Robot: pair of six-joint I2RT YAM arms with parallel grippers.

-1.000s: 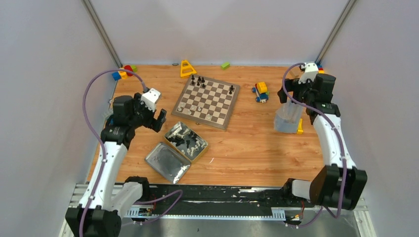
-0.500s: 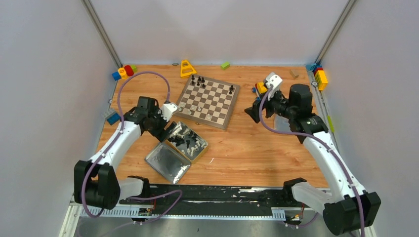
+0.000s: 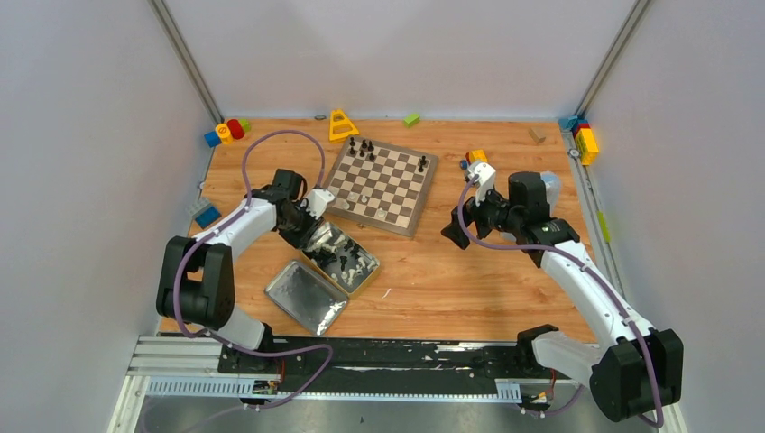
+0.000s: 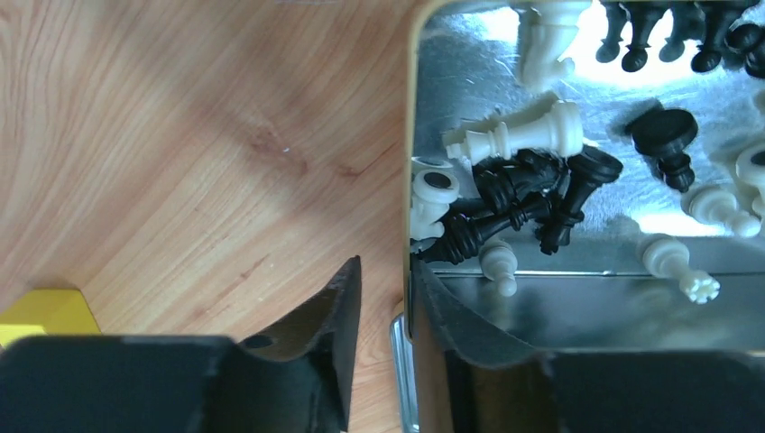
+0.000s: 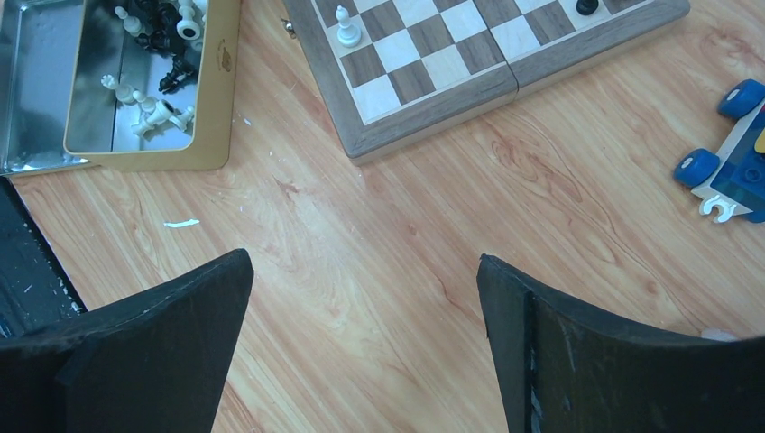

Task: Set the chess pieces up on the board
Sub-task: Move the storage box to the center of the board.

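The board (image 3: 364,222) lies at the back middle of the table with a few black chess pieces (image 3: 364,147) at its far edge and pale ones (image 3: 361,197) nearer. Many more black and white chess pieces (image 4: 514,194) lie jumbled in an open metal tin (image 3: 364,277). My left gripper (image 4: 386,262) straddles the tin's side wall (image 4: 410,135), one finger outside over the wood and one inside, with a narrow gap still showing. My right gripper (image 5: 363,262) hangs wide open over bare table to the right of the board (image 5: 433,122), holding nothing.
The tin's flat lid (image 3: 305,296) lies in front of the tin. A toy car (image 5: 731,171) sits right of the board. A yellow cone (image 3: 342,124), a green block (image 3: 411,118) and coloured blocks (image 3: 225,132) lie along the back; more blocks (image 3: 585,140) stand at the right edge.
My left arm reached down to the tin and its jaws narrowed around the wall. My right arm swung from the back right corner toward the table's middle, still open.
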